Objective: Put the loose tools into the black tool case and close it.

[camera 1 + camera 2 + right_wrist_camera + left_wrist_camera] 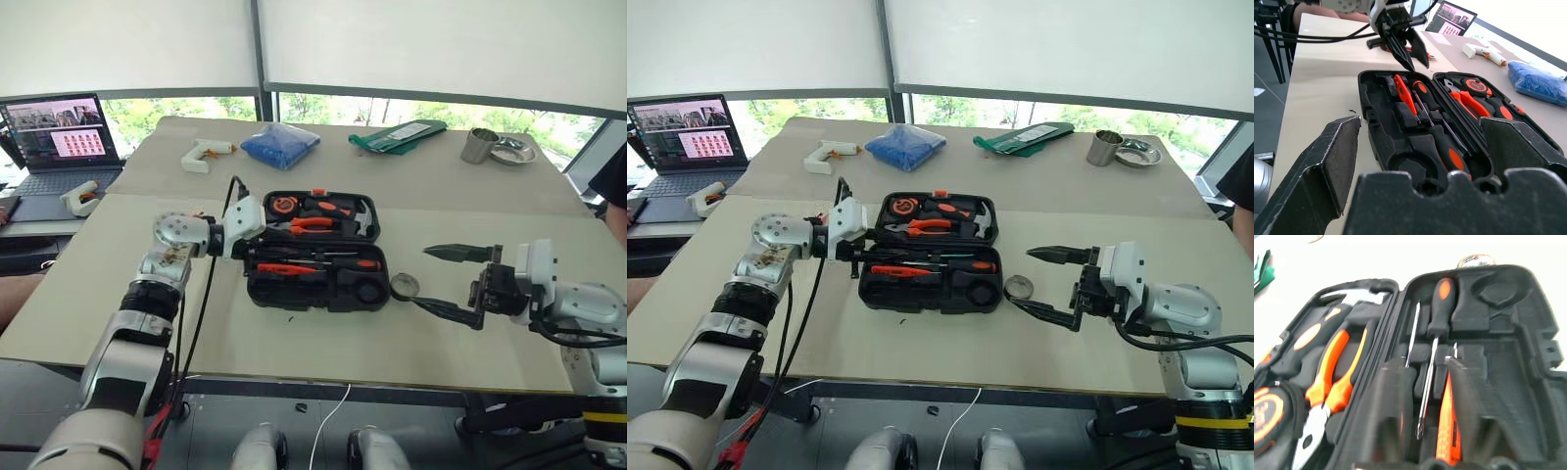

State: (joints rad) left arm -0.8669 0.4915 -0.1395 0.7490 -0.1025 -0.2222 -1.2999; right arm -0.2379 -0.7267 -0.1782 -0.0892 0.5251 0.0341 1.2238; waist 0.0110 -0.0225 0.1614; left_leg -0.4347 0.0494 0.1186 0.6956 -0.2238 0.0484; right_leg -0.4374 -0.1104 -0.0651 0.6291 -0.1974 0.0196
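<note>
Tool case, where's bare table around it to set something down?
Bare table lies along the near edge in front of the black tool case, and between the case and the blue bag. Crowded: tape roll and right end effector.

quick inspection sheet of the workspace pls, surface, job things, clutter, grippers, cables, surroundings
surface: beige table, two tops butted together.
job's things: black tool case open flat; screwdrivers and orange utility knife in the near half, pliers and hammer in the far half; tape roll loose on the table, right of the case.
clutter: glue gun, blue bag, green pouch, metal cup, dish.
grippers: left gripper nearly closed, empty, over the case's left end; right gripper open beside the tape roll.
cables: black cable along the left arm; white cable below the table edge.
surroundings: laptop, windows.
</note>
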